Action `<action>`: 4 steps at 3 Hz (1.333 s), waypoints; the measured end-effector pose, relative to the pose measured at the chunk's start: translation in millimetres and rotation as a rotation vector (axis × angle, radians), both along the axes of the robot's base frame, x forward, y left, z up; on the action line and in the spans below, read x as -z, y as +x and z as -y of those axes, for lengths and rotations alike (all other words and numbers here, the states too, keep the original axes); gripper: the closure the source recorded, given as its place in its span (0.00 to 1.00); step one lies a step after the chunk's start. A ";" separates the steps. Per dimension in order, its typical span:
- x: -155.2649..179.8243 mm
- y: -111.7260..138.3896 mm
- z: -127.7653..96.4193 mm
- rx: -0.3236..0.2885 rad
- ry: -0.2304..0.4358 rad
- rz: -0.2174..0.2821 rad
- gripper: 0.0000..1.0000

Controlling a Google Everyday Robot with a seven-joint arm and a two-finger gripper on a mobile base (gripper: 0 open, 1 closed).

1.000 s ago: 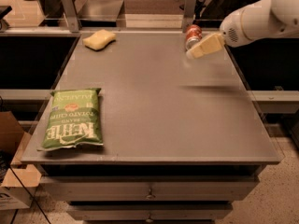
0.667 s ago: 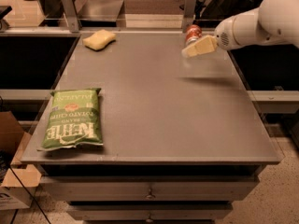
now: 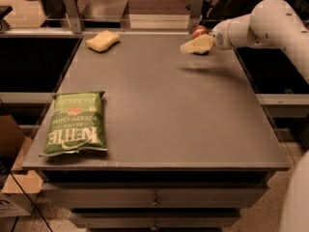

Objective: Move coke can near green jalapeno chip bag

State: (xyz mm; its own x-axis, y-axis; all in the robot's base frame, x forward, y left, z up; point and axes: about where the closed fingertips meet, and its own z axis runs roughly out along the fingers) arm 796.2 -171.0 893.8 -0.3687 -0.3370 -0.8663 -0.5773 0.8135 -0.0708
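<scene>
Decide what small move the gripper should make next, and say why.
Probably settle the gripper squarely onto the coke can and secure it. The gripper is close to the can at the far right edge of the table, while the green jalapeno chip bag lies at the near left corner.

At the upper right of the frame the gripper (image 3: 195, 46) hides most of the coke can (image 3: 199, 31), only its red top showing, while the white arm (image 3: 270, 21) runs off the right edge and a cardboard box (image 3: 9, 144) is cut by the lower left edge.
</scene>
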 end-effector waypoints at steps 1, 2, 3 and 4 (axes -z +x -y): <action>10.3 21.1 -6.7 0.010 0.040 -0.014 0.00; 23.1 37.8 -8.7 0.030 0.072 -0.036 0.00; 35.1 52.8 -7.1 0.052 0.091 -0.061 0.00; 42.8 61.0 0.3 0.084 0.100 -0.086 0.18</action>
State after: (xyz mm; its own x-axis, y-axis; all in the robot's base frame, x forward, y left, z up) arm 857.2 -171.3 851.0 -0.4659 -0.2156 -0.8581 -0.5076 0.8595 0.0596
